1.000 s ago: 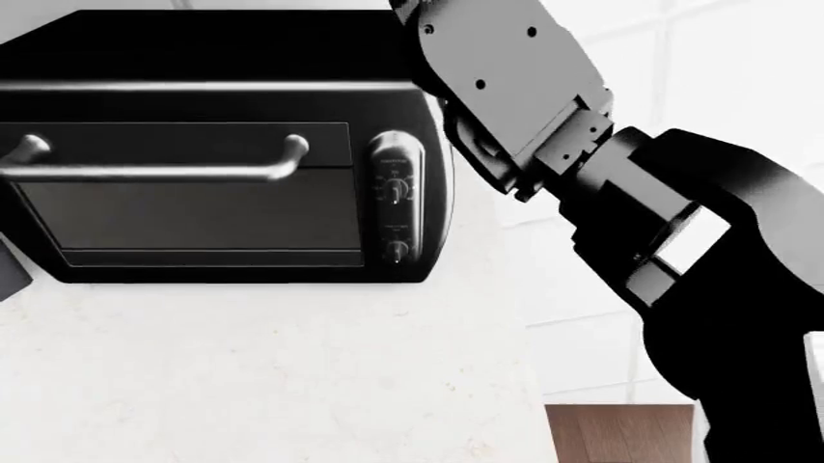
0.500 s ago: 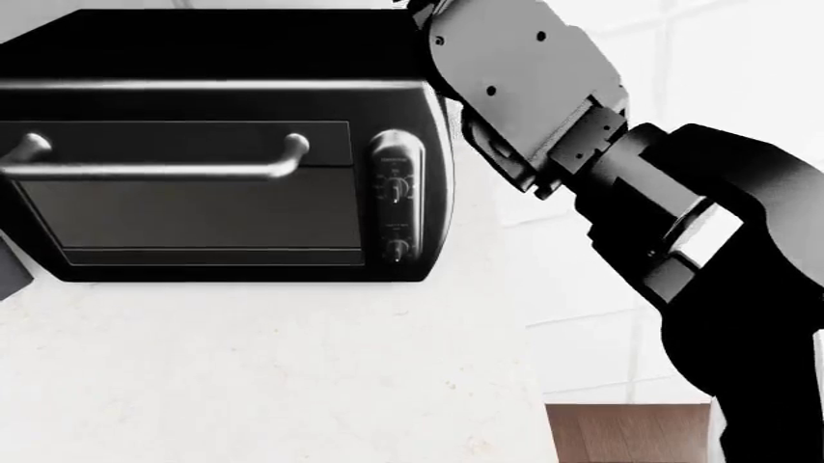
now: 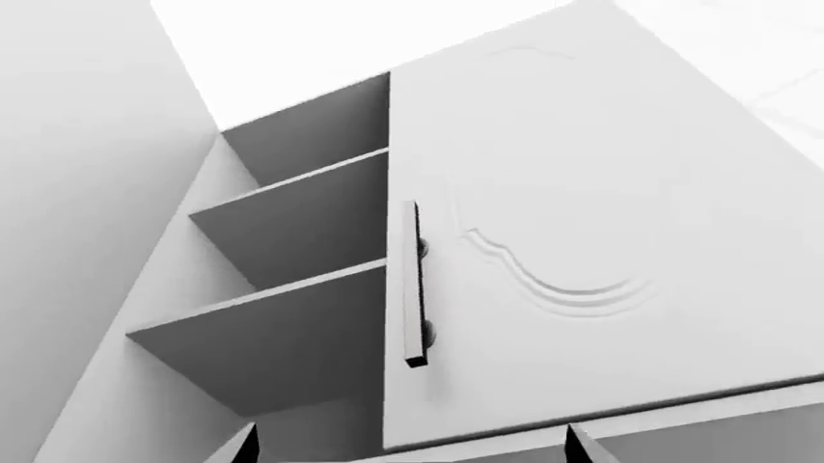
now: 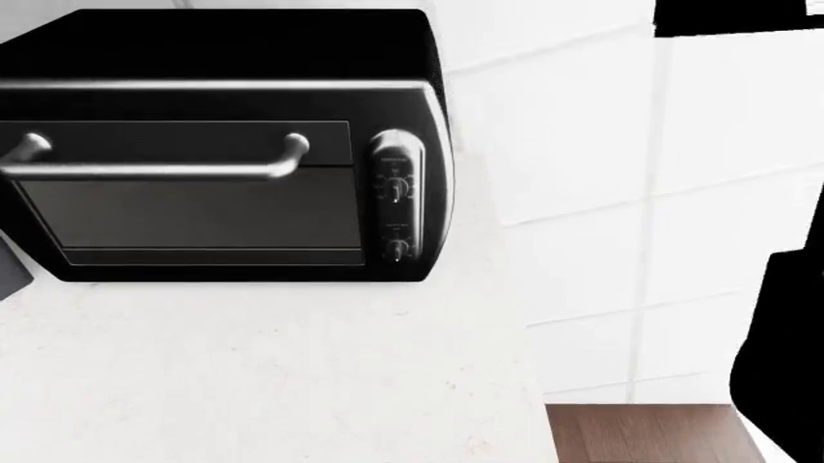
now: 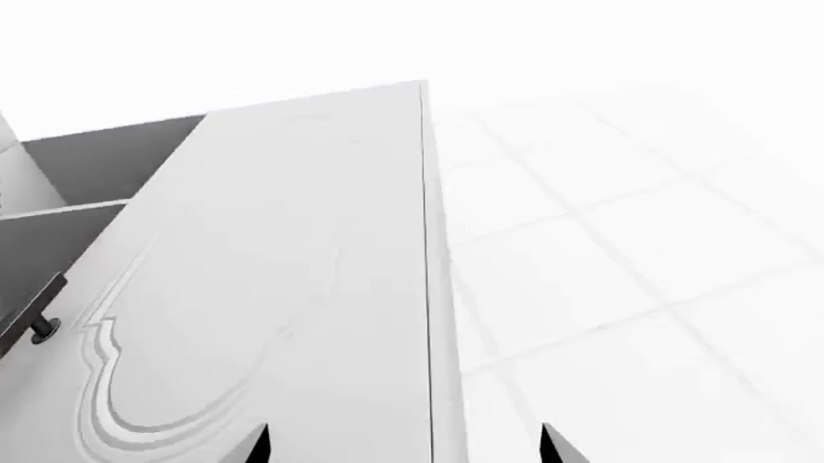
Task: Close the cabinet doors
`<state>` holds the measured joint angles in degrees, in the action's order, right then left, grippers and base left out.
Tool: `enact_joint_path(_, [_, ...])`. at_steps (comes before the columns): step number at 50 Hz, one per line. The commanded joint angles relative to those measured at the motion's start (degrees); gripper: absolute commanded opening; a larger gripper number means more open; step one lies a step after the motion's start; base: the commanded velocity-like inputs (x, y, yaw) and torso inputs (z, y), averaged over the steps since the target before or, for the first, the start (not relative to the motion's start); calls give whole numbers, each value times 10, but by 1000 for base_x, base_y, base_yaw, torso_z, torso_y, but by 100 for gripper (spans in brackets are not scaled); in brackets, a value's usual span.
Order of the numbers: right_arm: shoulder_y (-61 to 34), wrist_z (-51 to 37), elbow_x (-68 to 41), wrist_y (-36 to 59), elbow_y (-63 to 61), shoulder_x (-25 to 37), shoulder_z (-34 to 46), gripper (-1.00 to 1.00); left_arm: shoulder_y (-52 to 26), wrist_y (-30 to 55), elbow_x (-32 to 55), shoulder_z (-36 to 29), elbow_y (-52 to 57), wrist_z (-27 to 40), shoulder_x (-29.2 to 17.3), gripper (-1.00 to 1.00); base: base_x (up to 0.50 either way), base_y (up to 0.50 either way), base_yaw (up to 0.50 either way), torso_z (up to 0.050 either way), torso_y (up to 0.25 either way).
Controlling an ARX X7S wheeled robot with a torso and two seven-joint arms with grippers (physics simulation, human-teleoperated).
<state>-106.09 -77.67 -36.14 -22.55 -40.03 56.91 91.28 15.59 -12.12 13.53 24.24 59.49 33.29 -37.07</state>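
Only the two dark fingertips of the left gripper (image 3: 409, 446) show in the left wrist view, poking in at the frame's edge with a wide gap between them and nothing in it; the rest of the gripper is cut off. Beyond them hangs a pale cabinet door (image 3: 580, 241) with a curved relief moulding, shut against the cabinet front. A dark bar handle (image 3: 412, 285) on two small round posts runs along its free edge. Next to that edge the cabinet is open: two grey shelves (image 3: 277, 328) and the inner walls are exposed. The door belonging to that open half is swung open at the left of the view. Its plain grey inner face flanks the cabinet.

The right gripper (image 5: 401, 442) likewise shows only two dark fingertips, set apart and holding nothing. Ahead of them is the same moulded door, seen steeply from below, with its thin side edge (image 5: 435, 289) against a washed-out white tiled wall (image 5: 618, 270). The handle end (image 5: 39, 313) and a sliver of open shelf (image 5: 77, 183) sit at the picture's margin.

In the head view neither gripper appears; black shapes at the edge are too cropped to identify. A black toaster oven (image 4: 219, 145) with silver bar handle and two knobs stands on a white speckled counter (image 4: 258, 376), the cabinet out of view.
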Motion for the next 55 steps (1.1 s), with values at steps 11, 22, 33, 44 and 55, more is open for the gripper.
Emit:
enact_joint_path(11, [184, -122, 127, 12, -199, 115, -102, 100, 286, -145, -106, 74, 5, 336, -284, 100, 0, 0, 0, 0, 0])
enact_joint_path(22, [192, -121, 122, 9, -199, 107, -105, 100, 288, -146, -101, 82, 5, 340, -285, 100, -9, 4, 0, 0, 0])
enact_joint_path(33, [192, -121, 124, 2, -199, 105, -102, 100, 288, -148, -102, 81, 5, 340, -285, 100, -500, 46, 0, 0, 0])
enact_joint_path(44, [172, -120, 118, 9, -199, 106, -77, 100, 290, -154, -82, 109, 5, 333, -269, 100, -298, 352, 0, 0, 0])
enact_joint_path(55, [206, -116, 120, -1, -193, 113, -108, 100, 289, -185, 3, 199, 4, 279, -202, 100, 0, 500, 0, 0, 0])
